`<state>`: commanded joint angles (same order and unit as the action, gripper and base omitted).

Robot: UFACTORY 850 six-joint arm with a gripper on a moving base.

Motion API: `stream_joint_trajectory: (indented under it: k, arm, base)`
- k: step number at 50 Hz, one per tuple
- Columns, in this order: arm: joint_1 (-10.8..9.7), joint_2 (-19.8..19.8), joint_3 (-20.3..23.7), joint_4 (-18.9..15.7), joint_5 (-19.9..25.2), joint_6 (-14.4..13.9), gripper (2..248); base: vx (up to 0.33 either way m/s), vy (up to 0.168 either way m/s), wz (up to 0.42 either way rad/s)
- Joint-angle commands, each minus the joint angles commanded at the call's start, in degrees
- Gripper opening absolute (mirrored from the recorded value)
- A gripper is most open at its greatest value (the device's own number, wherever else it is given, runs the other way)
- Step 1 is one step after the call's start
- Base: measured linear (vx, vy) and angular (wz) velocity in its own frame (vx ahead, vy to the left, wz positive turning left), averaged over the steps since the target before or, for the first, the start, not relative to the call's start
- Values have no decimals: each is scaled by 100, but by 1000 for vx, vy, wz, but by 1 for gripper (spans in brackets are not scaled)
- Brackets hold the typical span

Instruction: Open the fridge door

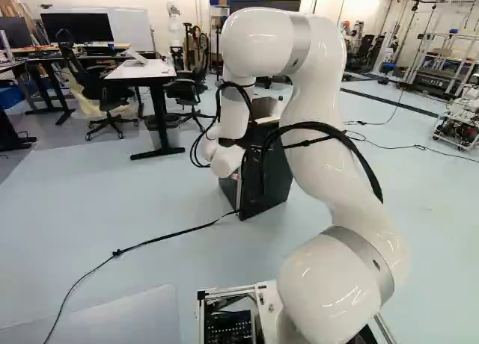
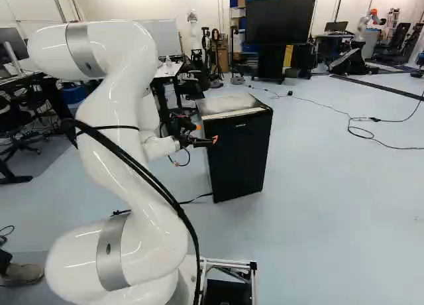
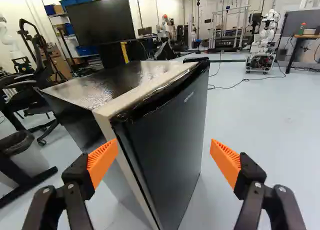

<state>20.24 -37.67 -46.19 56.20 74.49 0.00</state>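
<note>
Reaching with the gripper (image 2: 206, 133) near the fridge (image 2: 240, 156), to its 10 o'clock in the right base view. Spread wide at the jaws, with orange pads (image 3: 102, 162) well apart. Facing the black door (image 3: 170, 140) at 12 o'clock, closed against its pale edge (image 3: 105, 121). Beyond, at 11 o'clock, a big screen (image 3: 100, 20).

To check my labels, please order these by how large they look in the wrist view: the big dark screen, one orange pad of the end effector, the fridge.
Largest to smallest, as they look there:
Fridge
Dark screen
Orange pad
</note>
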Motion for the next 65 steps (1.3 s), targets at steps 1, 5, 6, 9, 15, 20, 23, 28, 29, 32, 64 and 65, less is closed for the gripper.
stream_joint_trajectory:
  k: [1, 5, 6, 9, 15, 20, 23, 28, 29, 32, 64, 65]
  arm:
    - [5, -11, -17, 0, 0, 0, 247]
    - [22, -53, -86, 0, 0, 0, 247]
    - [26, -63, -104, 0, 0, 0, 247]
    - [32, -95, -156, 0, 0, 0, 247]
    - [29, -151, -247, 0, 0, 0, 247]
    - [20, -192, -314, 0, 0, 0, 247]
    - [14, -217, -354, 0, 0, 0, 247]
    - [4, -255, -417, 0, 0, 0, 247]
    - [1, -263, -430, 0, 0, 0, 247]
    - [-7, -286, -467, 0, 0, 0, 247]
    - [-203, -136, -221, 0, 0, 0, 247]
    - [-209, -115, -188, 0, 0, 0, 247]
  base:
    - [0, 0, 0]
    - [0, 0, 0]
    - [0, 0, 0]
    - [0, 0, 0]
    - [0, 0, 0]
    - [0, 0, 0]
    - [0, 0, 0]
    - [0, 0, 0]
    - [0, 0, 0]
    - [0, 0, 0]
    - [0, 0, 0]
    - [0, 0, 0]
